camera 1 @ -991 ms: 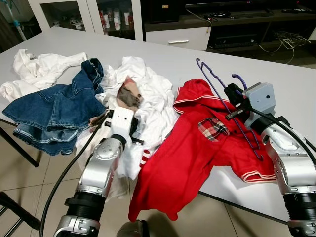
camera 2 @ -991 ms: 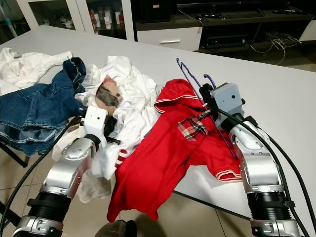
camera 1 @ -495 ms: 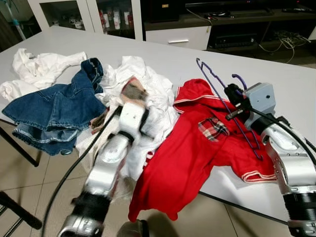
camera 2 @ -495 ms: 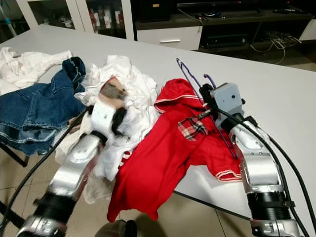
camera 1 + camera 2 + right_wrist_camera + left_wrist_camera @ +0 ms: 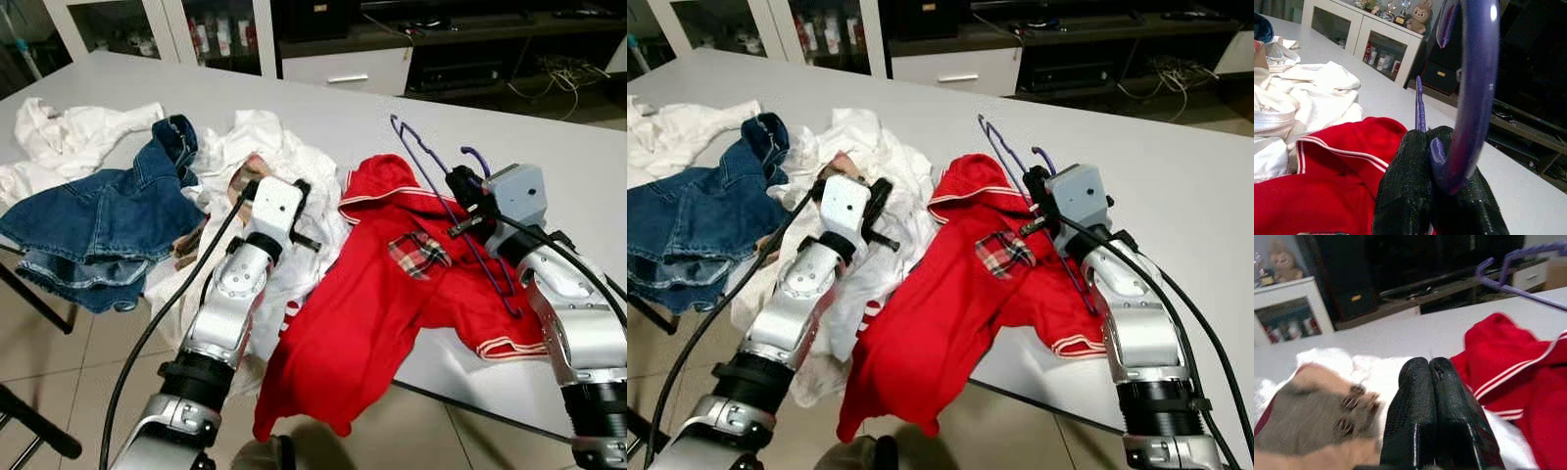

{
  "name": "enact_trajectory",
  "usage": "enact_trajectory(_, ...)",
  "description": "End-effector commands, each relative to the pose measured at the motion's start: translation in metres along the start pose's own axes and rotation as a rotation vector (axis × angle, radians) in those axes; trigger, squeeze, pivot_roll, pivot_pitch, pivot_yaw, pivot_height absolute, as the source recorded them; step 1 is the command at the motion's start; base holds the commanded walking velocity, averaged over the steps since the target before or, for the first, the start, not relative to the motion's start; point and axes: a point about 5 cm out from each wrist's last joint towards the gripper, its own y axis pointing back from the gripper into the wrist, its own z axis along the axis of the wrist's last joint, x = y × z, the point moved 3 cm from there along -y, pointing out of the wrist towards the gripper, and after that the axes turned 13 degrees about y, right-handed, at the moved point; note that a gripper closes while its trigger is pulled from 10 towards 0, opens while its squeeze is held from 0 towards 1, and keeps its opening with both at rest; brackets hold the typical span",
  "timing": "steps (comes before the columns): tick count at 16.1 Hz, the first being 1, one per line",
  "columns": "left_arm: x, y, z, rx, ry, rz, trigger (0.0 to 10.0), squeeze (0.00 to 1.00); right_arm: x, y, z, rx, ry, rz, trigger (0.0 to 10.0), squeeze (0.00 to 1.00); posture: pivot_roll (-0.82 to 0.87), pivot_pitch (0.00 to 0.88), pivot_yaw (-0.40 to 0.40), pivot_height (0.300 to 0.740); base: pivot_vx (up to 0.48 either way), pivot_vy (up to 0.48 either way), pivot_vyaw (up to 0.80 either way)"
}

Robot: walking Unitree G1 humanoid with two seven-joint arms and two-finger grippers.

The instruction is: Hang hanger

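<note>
To the far left of my left gripper (image 5: 1431, 363), a blue denim garment (image 5: 98, 211) lies on the white table (image 5: 333, 113), with a white cloth (image 5: 69, 132) behind it. My left gripper extends over the heap of white clothes (image 5: 269, 157); its two black fingers (image 5: 1413, 416) are pressed together, holding nothing. Just beside that gripper, on its left, sits a grey-and-tan garment with buttons (image 5: 1312, 406). To its right lies the red shirt (image 5: 392, 294), with white-striped collar and a plaid chest pocket (image 5: 419, 253); the lower part of the shirt hangs over the near table edge. Further right, my right gripper (image 5: 1437, 147) is positioned above the right side of the red shirt. Its fingers (image 5: 1403, 196) are clamped on the purple hanger (image 5: 441, 196) at the base of the hook. From that grip, the hook curves up beside the gripper, one bar rises away toward the far side of the table, and the other slopes back over the red shirt, close above its sleeve. Beyond both grippers stand white cabinets (image 5: 157, 29) and a dark media unit (image 5: 460, 49).
</note>
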Motion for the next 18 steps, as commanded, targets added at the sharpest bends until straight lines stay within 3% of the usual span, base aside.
enact_trajectory(1, 0.002, 0.001, 0.001, -0.006, -0.019, 0.02, 10.0, 0.66, -0.002, -0.001, 0.002, -0.009, 0.003, -0.01, 10.0, 0.0, 0.01, 0.012, 0.041, 0.74, 0.0, 0.0, 0.0)
enact_trajectory(2, 0.001, 0.002, 0.001, -0.015, -0.045, 0.022, 10.0, 1.0, -0.001, -0.001, 0.003, -0.01, 0.002, -0.009, 10.0, 0.0, 0.01, 0.012, 0.041, 0.74, 0.0, 0.0, 0.0)
enact_trajectory(5, 0.011, 0.006, 0.002, -0.031, -0.057, 0.066, 10.0, 1.0, 0.0, -0.004, 0.004, -0.016, -0.001, -0.003, 10.0, 0.0, 0.02, 0.012, 0.039, 0.74, 0.0, 0.0, 0.0)
enact_trajectory(7, 0.021, 0.009, -0.003, -0.003, 0.004, 0.115, 10.0, 1.0, 0.001, -0.004, 0.004, -0.016, -0.003, 0.002, 10.0, 0.0, 0.02, 0.012, 0.039, 0.74, 0.0, 0.0, 0.0)
enact_trajectory(15, 0.035, 0.015, -0.019, 0.102, 0.117, 0.239, 10.0, 1.0, 0.004, -0.002, 0.002, -0.013, -0.012, -0.002, 10.0, 0.0, 0.03, 0.019, 0.06, 0.74, 0.0, 0.0, 0.0)
enact_trajectory(16, 0.037, 0.016, -0.018, 0.107, 0.112, 0.245, 10.0, 0.71, 0.005, -0.001, 0.002, -0.011, -0.015, -0.001, 10.0, 0.0, 0.03, 0.025, 0.064, 0.74, 0.0, 0.0, 0.0)
enact_trajectory(17, 0.039, 0.017, -0.018, 0.11, 0.109, 0.25, 10.0, 0.71, 0.006, -0.001, 0.002, -0.01, -0.017, 0.0, 10.0, 0.0, 0.03, 0.025, 0.064, 0.74, 0.0, 0.0, 0.0)
enact_trajectory(18, 0.04, 0.018, -0.02, 0.12, 0.108, 0.255, 10.0, 0.0, 0.007, 0.0, 0.001, -0.009, -0.019, 0.001, 10.0, 0.0, 0.02, 0.025, 0.068, 0.74, 0.0, 0.0, 0.0)
